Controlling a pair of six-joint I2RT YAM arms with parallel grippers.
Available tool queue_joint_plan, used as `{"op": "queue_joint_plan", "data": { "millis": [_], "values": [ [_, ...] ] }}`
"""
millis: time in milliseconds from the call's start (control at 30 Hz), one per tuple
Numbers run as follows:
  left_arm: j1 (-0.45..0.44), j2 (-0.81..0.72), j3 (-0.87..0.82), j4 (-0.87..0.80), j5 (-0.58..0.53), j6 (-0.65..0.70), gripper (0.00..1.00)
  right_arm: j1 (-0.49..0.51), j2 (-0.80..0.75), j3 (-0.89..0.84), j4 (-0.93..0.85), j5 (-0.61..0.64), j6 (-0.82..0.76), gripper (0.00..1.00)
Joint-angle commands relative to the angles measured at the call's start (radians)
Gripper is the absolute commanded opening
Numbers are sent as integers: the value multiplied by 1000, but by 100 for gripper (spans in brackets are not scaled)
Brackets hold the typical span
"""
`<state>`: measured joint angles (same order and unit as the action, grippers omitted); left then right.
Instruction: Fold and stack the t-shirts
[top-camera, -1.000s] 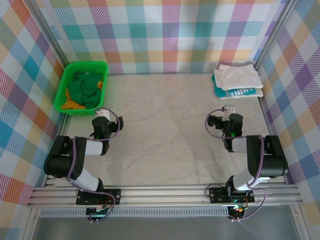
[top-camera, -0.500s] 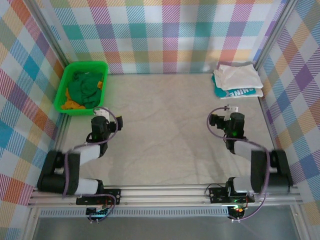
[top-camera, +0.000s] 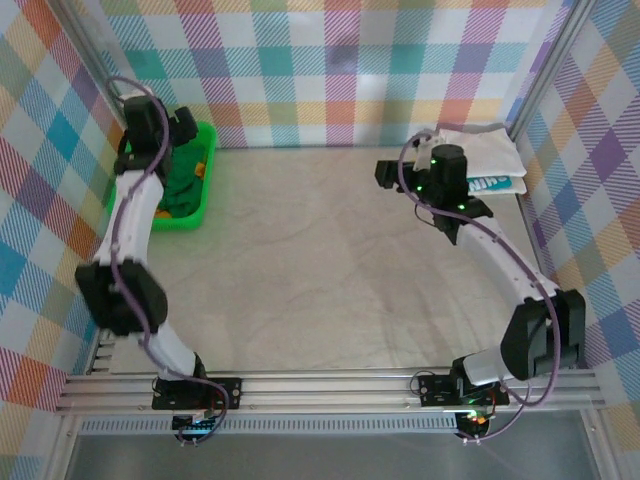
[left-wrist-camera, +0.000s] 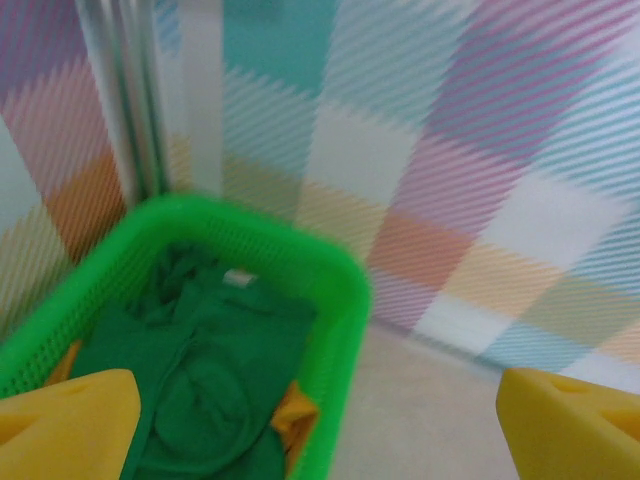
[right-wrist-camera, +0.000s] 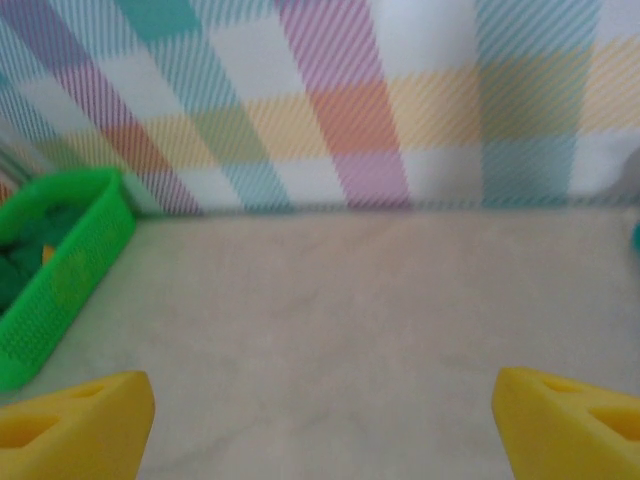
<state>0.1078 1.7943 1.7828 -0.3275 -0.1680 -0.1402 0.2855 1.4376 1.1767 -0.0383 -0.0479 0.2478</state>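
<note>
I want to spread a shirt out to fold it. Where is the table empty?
The whole middle of the table is bare, from the green basket at the far left across to the shirt pile in the far right corner. Those two corners are crowded.

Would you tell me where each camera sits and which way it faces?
Top external: above, behind the bases, looking down at the table; left arm and right arm show.
Left wrist: left arm, facing the green basket and dark green shirt; left fingertips show.
Right wrist: right arm, facing across the table toward the plaid wall; right fingertips show.
Shared: all see the basket.
</note>
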Motion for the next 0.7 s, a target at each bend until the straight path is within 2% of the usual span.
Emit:
{"op": "queue_joint_plan", "data": {
  "millis": [0, 100, 167, 233, 433, 500, 567, 600, 633, 667],
  "values": [
    [56, 234, 271, -354, 12, -23, 92, 12, -2, 33, -96, -27, 20, 88],
    [84, 469, 615, -542, -27, -13, 95, 18, -29, -13, -97, -10, 12, 88],
    [104, 582, 780, -615, -20, -17, 96, 17, -48, -40, -110, 12, 4, 88],
    [126, 654, 866, -641, 2, -35, 96, 18, -66, -72, -114, 22, 1, 88],
    [163, 720, 835, -621, 48, -46, 89, 17, -74, -116, -129, -8, 2, 88],
    [162, 715, 795, -609, 76, -35, 75, 18, -68, -127, -118, -23, 5, 87],
    [162, 694, 735, -581, 82, -29, 70, 18, -58, -131, -104, -39, 8, 86],
    [163, 682, 700, -561, 76, -24, 57, 18, -51, -127, -103, -44, 12, 86],
    [164, 672, 677, -553, 70, -22, 51, 19, -45, -123, -103, -49, 13, 86],
    [164, 666, 657, -548, 70, -13, 49, 19, -39, -119, -103, -56, 13, 86]
  ]
}}
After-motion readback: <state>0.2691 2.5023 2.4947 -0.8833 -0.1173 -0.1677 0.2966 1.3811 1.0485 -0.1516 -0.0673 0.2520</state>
